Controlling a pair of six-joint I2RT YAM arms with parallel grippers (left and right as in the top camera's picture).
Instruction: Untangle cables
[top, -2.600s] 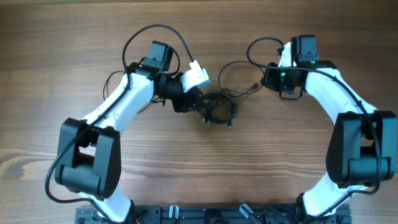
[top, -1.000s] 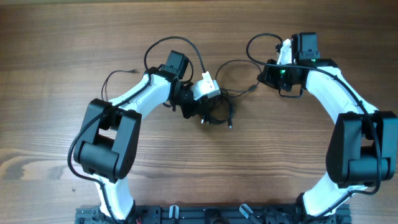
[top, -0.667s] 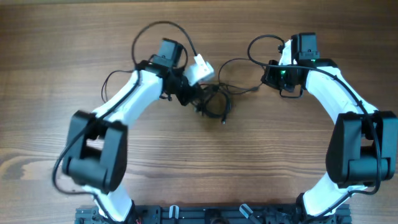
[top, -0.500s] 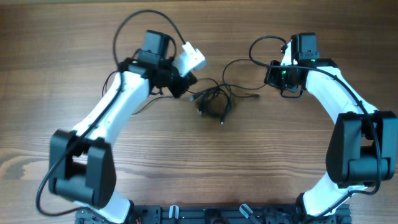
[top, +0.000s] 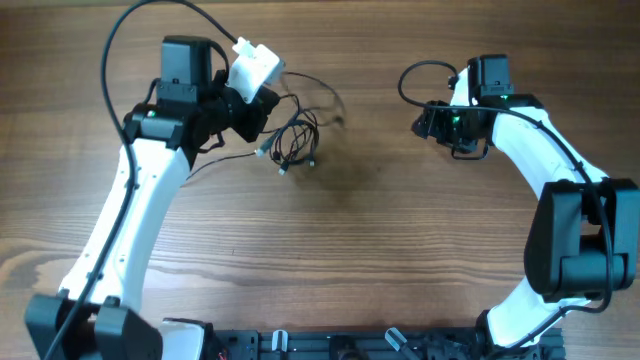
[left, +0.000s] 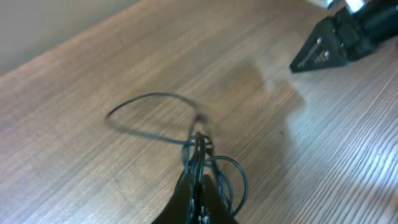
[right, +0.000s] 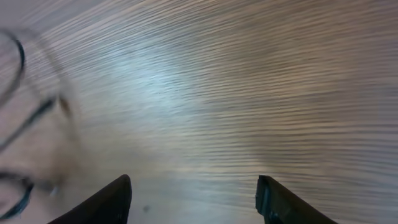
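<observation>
The left gripper (left: 198, 186) is clamped tight on the cables (left: 200, 149), pinching the thin black wires where several strands cross. The bundle hangs from its tips as a small knot of curls. Judging by the soft shadow on the wood below, it is lifted rather than lying flat. One wider loop (left: 149, 102) swings out from the knot, and in the overhead view a single strand trails back under the left arm.

The right gripper (right: 193, 183) stands with its jaws parted and nothing between them. It is well apart from the bundle (top: 295, 140), and only a blurred edge of wire shows at the left of its own camera.

The job looks barely begun. The wires are gathered in one clump, no strand is laid out on its own, and only one side has a hold. The work left is to find a free end or plug tip and draw each wire out.

On the wooden table (top: 400, 250) nothing else lies between the arms. The thicker black arm cables (top: 150, 20) arch above the left arm near the wires and could be mistaken for them or snagged.
</observation>
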